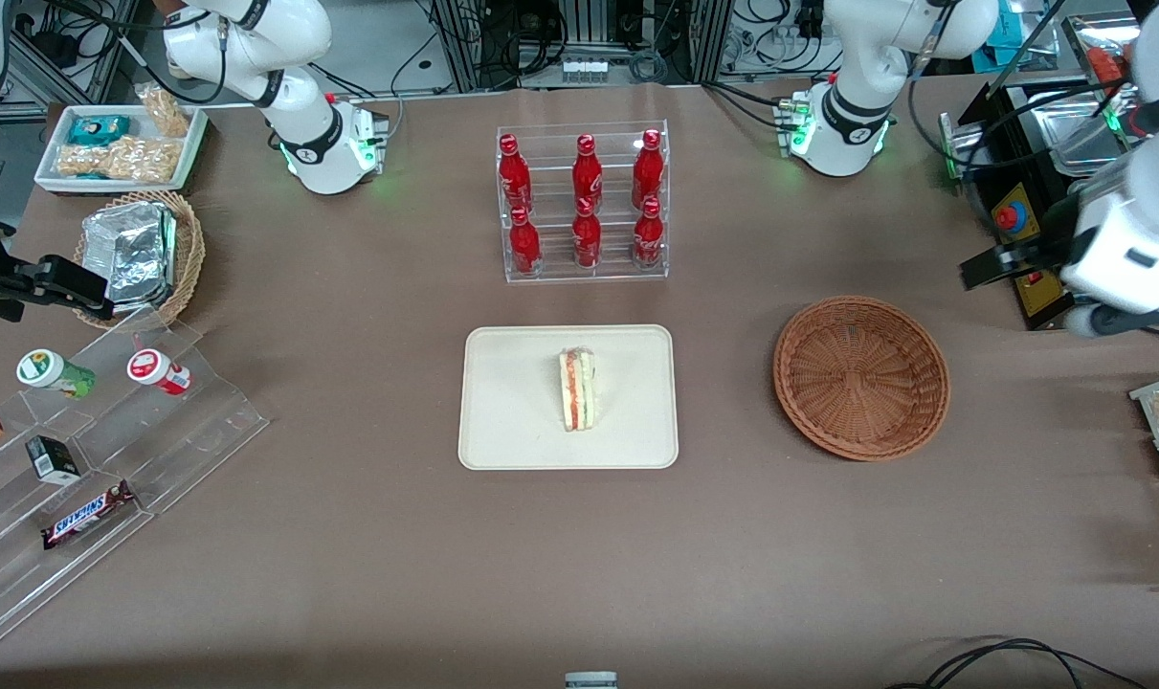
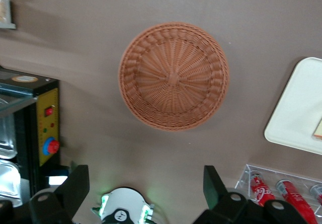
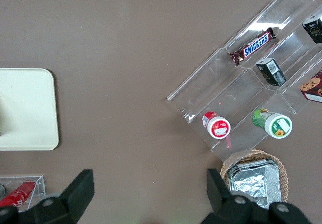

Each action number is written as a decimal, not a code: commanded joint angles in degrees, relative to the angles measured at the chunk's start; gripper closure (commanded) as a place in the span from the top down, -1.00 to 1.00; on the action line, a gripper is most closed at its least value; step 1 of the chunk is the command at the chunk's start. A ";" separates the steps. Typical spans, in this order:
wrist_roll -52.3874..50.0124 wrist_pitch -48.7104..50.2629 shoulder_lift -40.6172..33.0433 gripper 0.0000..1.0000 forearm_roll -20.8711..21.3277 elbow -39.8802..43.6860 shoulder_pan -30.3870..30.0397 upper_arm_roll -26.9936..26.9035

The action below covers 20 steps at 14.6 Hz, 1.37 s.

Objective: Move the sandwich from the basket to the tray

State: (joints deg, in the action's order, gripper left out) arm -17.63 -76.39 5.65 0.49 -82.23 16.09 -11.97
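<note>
- On the cream tray (image 1: 512,402) in the middle of the table, the sandwich (image 1: 577,388) stands on one edge, its red and green layers facing up, well inside the rim.
- The round brown basket (image 1: 861,376) sits apart from the tray, toward the working arm's end of the table, and has nothing in it.
- The gripper (image 2: 146,186) hangs high above the table, with the basket below its fingers and the tray off to one side of them.
- Its two dark fingers (image 2: 76,186) stand wide apart, about as wide as the basket appears from up there; they hold nothing and touch nothing.
- Judging by how things lie, the placing looks done; the sandwich is in the tray and free of the gripper.
- What could go wrong: the sandwich balances on a narrow edge, so a knock to the table or tray could tip it onto its side, though it would likely stay inside the tray.
- A rack of red bottles (image 1: 585,203) stands just beside the tray, farther from the front camera; a low sweep of the arm that way could knock them over.
</note>
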 commanded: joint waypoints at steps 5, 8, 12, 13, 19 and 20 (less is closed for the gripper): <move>-0.12 2.72 -3.71 1.00 1.18 -1.36 -22.50 27.35; 0.14 6.85 -5.03 1.00 1.61 -1.79 -21.37 26.04; -0.21 -1.65 -11.79 1.00 1.18 -11.98 -19.07 25.06; 0.05 -1.66 -11.36 1.00 0.91 -11.30 -19.34 25.15; -0.21 -2.01 -5.48 1.00 1.09 -3.48 -19.08 25.06; -0.38 -2.19 -4.51 1.00 1.00 -2.60 -18.90 25.06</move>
State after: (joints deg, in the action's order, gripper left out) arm -17.82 -78.90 -1.96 1.46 -88.69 -3.57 13.45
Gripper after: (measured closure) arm 0.000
